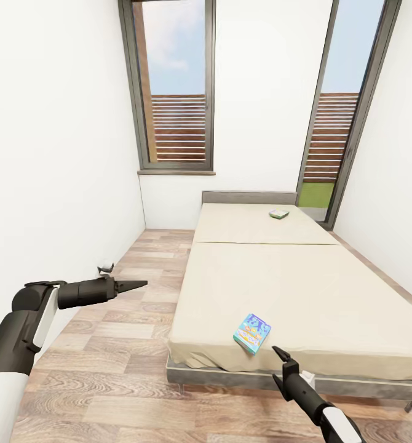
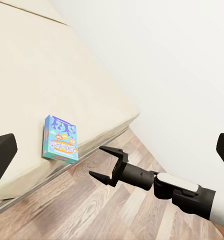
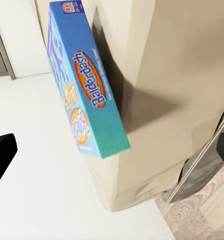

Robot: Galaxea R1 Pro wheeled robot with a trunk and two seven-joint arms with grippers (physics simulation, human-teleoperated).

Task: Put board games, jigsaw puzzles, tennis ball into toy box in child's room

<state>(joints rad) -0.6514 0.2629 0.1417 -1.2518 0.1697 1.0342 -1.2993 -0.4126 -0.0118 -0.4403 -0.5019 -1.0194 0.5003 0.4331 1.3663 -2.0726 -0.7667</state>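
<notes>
Head view shows the blue board game [image 1: 252, 333] just ahead of the open-fingered right gripper [image 1: 278, 364], its long axis across the reach, the left gripper [image 1: 130, 283] farther off.

A blue board game [image 1: 252, 333] lies flat at the bed's [image 1: 304, 283] near edge; a white-green one [image 1: 278, 214] lies near the headboard.

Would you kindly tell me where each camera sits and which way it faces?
Head view: on the head, looking down over the bed; left pincer and right pincer show.
Left wrist view: on the left arm, facing the bed's near corner; the right pincer shows, open.
Right wrist view: on the right arm, close to the blue board game.
All three share that game.
</notes>
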